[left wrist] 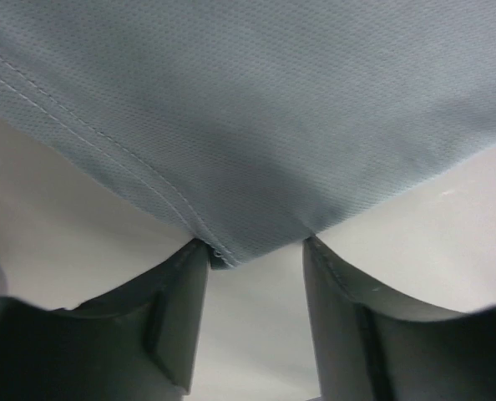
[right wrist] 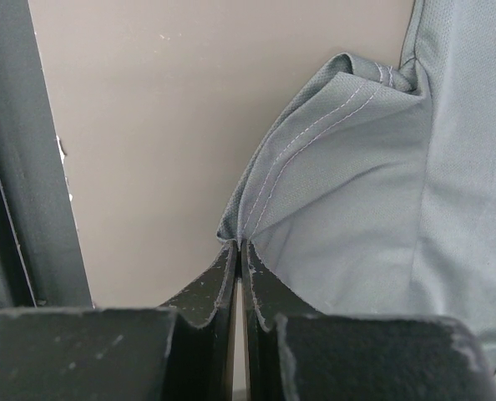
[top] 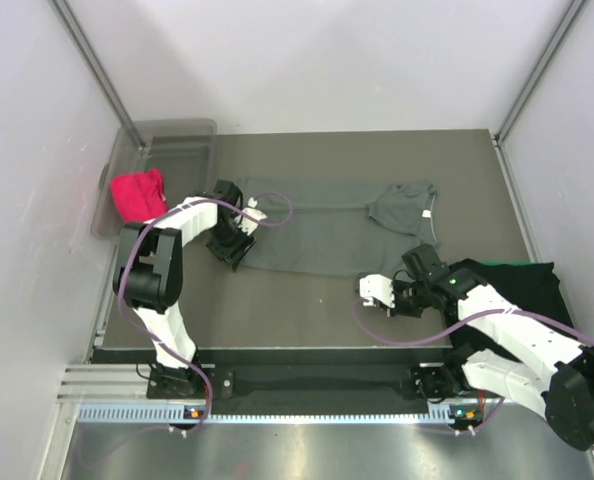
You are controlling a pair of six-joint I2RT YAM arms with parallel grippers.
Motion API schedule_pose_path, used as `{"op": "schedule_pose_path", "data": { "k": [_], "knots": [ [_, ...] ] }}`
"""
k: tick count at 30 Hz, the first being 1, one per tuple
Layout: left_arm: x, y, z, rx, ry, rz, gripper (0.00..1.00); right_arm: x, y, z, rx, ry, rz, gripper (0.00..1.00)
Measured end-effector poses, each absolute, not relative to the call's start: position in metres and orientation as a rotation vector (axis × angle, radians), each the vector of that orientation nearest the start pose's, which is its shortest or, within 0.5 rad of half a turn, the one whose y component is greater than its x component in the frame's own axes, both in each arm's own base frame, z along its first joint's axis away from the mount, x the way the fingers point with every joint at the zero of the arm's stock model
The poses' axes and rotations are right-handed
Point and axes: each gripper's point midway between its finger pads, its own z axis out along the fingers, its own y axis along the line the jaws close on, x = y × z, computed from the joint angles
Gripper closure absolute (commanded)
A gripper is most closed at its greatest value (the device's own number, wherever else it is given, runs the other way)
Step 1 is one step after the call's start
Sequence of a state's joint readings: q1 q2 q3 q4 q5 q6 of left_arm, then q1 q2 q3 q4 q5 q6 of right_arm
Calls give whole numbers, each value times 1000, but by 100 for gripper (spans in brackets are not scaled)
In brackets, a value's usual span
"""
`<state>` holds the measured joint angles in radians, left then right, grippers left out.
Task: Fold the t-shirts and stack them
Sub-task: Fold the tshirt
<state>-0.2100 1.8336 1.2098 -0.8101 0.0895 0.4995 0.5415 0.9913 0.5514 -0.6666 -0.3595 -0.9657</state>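
Observation:
A dark grey t-shirt lies spread across the table's middle, its small white neck label at the right end. My left gripper is at the shirt's left edge. In the left wrist view it is open, and a hemmed corner of the shirt lies between the fingertips, touching the left one. My right gripper is at the shirt's near right end. In the right wrist view it is shut on a stitched fold of the shirt. A black folded t-shirt lies at the right, partly under my right arm.
A clear plastic bin stands at the table's back left. A red cloth lies over its near end, beside my left arm. The dark table ends in a metal rail at the front.

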Motion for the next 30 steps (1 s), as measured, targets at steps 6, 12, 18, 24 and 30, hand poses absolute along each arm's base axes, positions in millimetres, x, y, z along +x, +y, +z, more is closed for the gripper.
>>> {"op": "schedule_pose_path", "data": {
  "k": [6,12,18,24,30],
  "knots": [
    [319,-62,18,1039,2795,-88,77,168,136,50,-1856,1817,331,98],
    [323,-60,18,1039,2786,-63,100,171,135,51,-1842,1823,313,100],
    [324,-59,25,1071,2781,-58,100,184,124,68,-1719,1838,257,100],
    [344,-61,56,1113,2724,-39,100,214,109,114,-1537,1834,162,100],
    [360,-62,79,1128,2674,-10,100,252,92,161,-1378,1839,93,100]
  ]
}}
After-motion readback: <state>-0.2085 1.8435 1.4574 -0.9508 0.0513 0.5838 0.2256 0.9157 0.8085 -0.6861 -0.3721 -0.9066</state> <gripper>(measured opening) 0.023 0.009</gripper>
